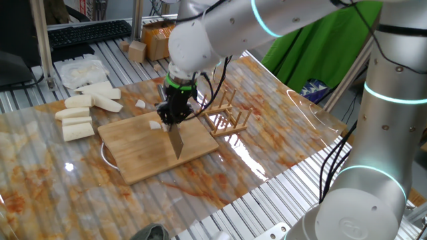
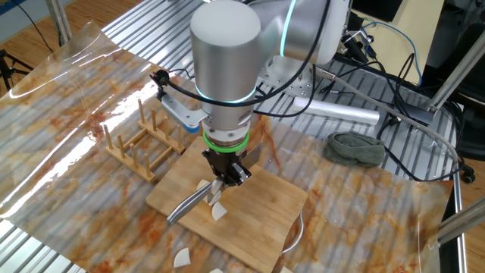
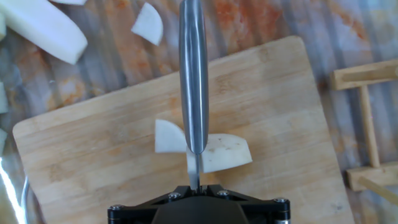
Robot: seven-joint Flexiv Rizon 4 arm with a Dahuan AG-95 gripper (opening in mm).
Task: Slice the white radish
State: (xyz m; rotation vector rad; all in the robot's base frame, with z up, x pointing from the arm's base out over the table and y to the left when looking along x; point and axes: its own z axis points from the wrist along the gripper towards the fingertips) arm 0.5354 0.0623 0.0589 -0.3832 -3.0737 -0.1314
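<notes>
The gripper (image 1: 175, 119) is clamping a knife (image 3: 193, 81), blade running across the white radish (image 3: 205, 149), which is lying in pieces on the cutting board (image 3: 273, 124) mid-table, beside the wooden rack (image 1: 229, 115).

no readable text, labels or numbers

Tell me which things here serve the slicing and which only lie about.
Job: gripper holding the knife; white radish pieces under the blade; cutting board.

Lying about: larger radish sticks; wooden rack; grey cloth; keyboard.
</notes>
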